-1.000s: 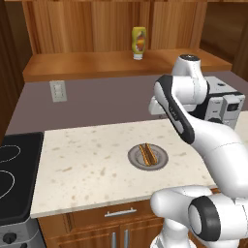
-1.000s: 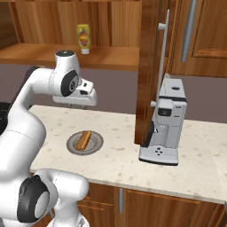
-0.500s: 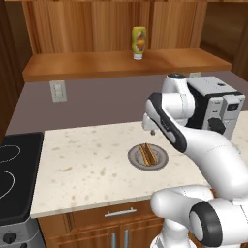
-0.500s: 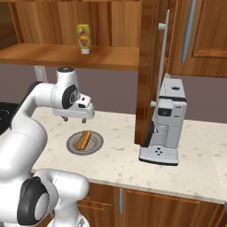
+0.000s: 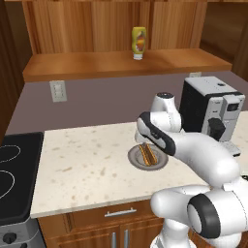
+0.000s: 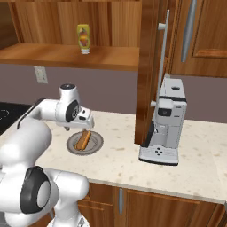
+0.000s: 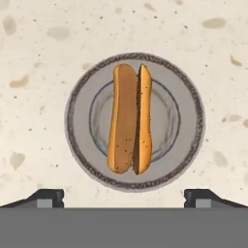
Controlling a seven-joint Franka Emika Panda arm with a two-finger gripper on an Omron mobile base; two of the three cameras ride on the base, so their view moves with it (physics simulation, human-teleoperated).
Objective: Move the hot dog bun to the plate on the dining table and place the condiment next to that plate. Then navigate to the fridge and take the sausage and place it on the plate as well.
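Observation:
The hot dog bun (image 7: 128, 118) lies split open in the middle of a grey-rimmed plate (image 7: 72, 121) on the speckled stone counter. My gripper (image 7: 124, 196) hangs open straight above the plate, holding nothing, with one fingertip at each lower corner of the hand view. From the base views the hand (image 5: 147, 134) (image 6: 83, 120) hovers just over the bun (image 5: 147, 153) (image 6: 83, 140) and plate (image 5: 135, 160) (image 6: 95, 144). The condiment, a yellow bottle (image 5: 139, 42) (image 6: 83, 38), stands upright on the raised wooden ledge behind. The sausage is out of view.
A coffee machine (image 5: 213, 109) (image 6: 164, 122) stands on the counter to the right of the plate. A tall wooden panel with a long handle (image 6: 162, 66) rises behind it. A black stove (image 5: 12, 179) borders the counter's left end. A wall outlet (image 5: 58, 90) sits on the backsplash.
The arm has swung down from shelf height to just above the plate, and the jaws have spread wide. The bun and the bottle have stayed in place.

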